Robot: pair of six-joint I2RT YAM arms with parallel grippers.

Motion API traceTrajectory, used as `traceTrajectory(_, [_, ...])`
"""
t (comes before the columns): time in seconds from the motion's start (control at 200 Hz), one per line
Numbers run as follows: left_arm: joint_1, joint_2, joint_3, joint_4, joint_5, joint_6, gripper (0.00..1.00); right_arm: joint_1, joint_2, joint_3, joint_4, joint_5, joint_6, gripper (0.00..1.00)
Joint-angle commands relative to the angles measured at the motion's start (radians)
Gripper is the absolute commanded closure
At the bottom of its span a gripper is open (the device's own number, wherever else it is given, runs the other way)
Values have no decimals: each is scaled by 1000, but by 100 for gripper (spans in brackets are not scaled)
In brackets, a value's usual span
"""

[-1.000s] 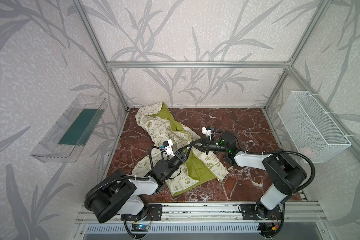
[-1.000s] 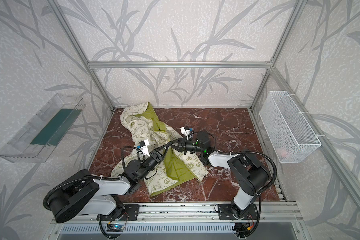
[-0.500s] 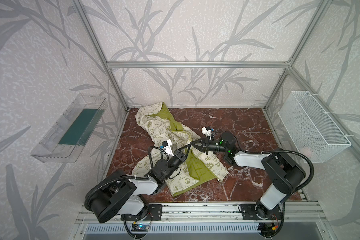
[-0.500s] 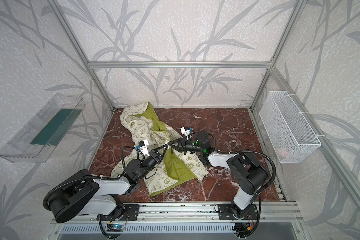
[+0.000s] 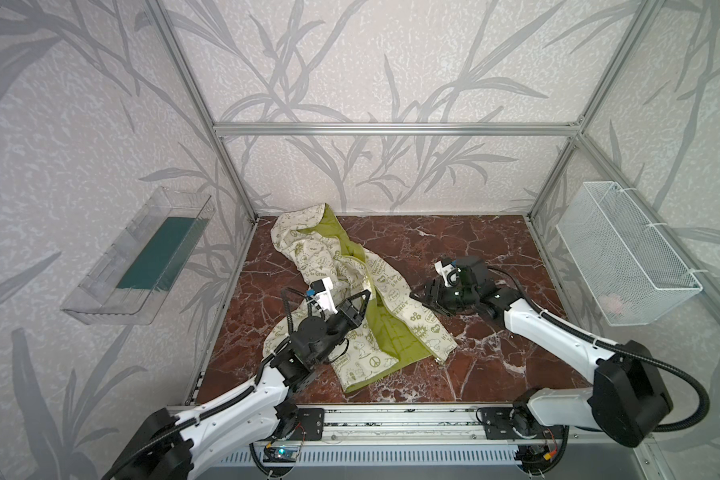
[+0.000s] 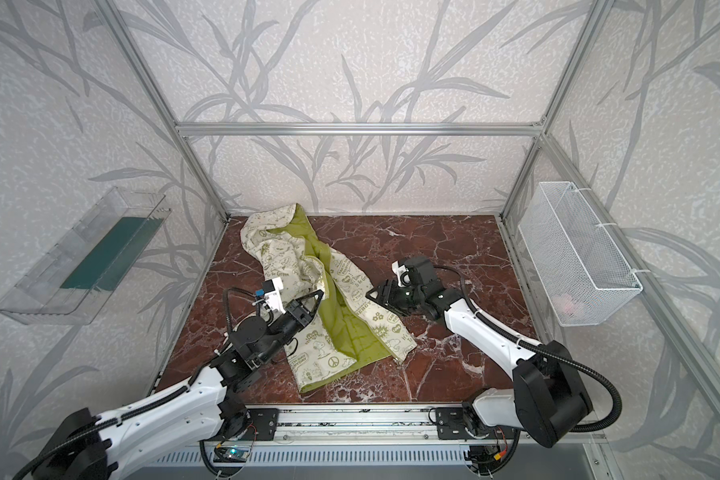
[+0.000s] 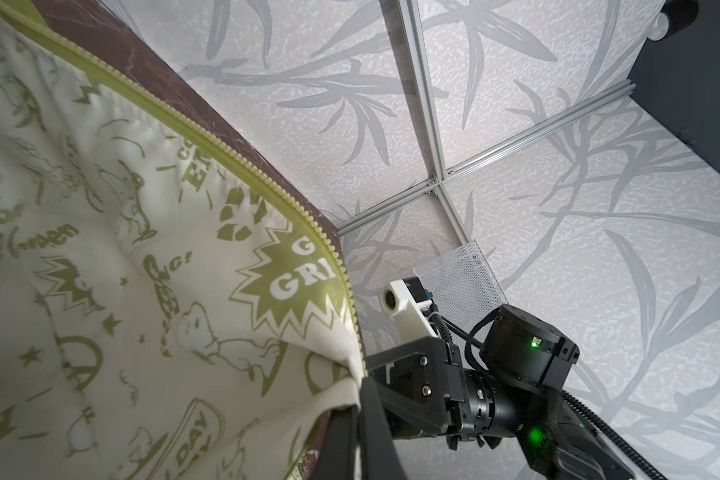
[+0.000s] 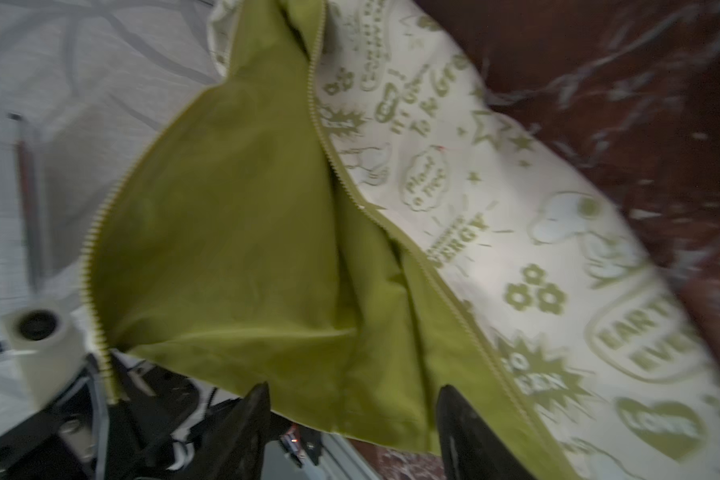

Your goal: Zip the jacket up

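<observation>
**A:** Where do we stand?

**B:** The jacket (image 5: pixel 385 332) lies unzipped on the marble floor (image 5: pixel 474 365), printed side mostly up. Our left gripper (image 5: pixel 363 296) is clenched on 1 front panel's edge, lifting it. Our right gripper (image 5: pixel 418 297) is released, just beside the other panel, grasping nothing.

**A:** What could go wrong?

**B:** We judge that the thin fold could slip out if we tug. The 2 edges sit well apart, so our right jaws might catch lining instead.

**A:** What do the views add?

**B:** Our left wrist view shows the pinch, right beside the zipper teeth (image 7: pixel 208 137). Our right wrist view, though blurred, shows both rows. We find no slider anywhere.
</observation>
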Motion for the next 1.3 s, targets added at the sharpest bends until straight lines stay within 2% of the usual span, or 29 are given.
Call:
traceTrajectory(0.0, [9,-80,8,-275,-60,90,100,52,68,18,-548,269,-269,39])
traceTrajectory(0.145, [24,-120,40,-404,-47,116,100,126,175,28,-625,298,-295,47])
traceTrajectory(0.335, [36,-66,52,-390,15,108,100,202,215,62,-615,342,-282,59])
traceTrajectory(0.64, [38,12,67,-331,55,98,100,217,222,99,-613,381,-312,66])
traceTrajectory(0.785, [38,12,59,-328,49,93,100,217,201,102,-556,351,-353,68])
traceTrajectory(1.08, [38,7,62,-341,51,92,100,217,279,82,-476,340,-376,66])
traceTrajectory(1.295, [38,-12,59,-362,40,92,100,217,307,18,-444,366,-347,67])
